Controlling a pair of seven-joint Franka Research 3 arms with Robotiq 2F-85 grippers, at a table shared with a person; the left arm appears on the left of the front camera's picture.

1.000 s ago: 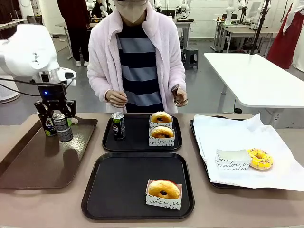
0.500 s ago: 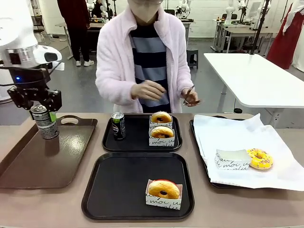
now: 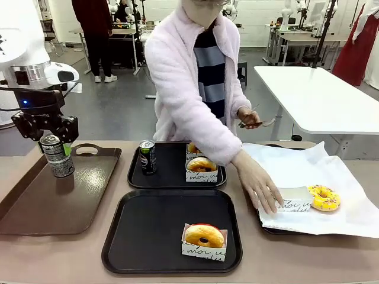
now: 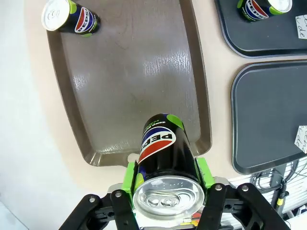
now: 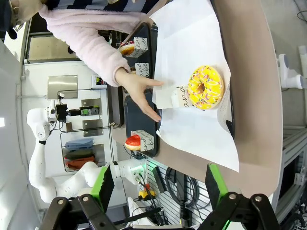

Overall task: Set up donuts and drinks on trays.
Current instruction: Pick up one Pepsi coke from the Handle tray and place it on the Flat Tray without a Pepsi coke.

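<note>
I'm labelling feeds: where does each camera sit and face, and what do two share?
Front: between the arms, facing the person across the table; left gripper holds a can over the brown tray.
Left wrist: looks down at the tray; its green pads clamp that can.
Right wrist: rolled sideways, looks down past the open right gripper at the yellow donut.
Shared: front and right wrist show the person's hand by that donut.
</note>
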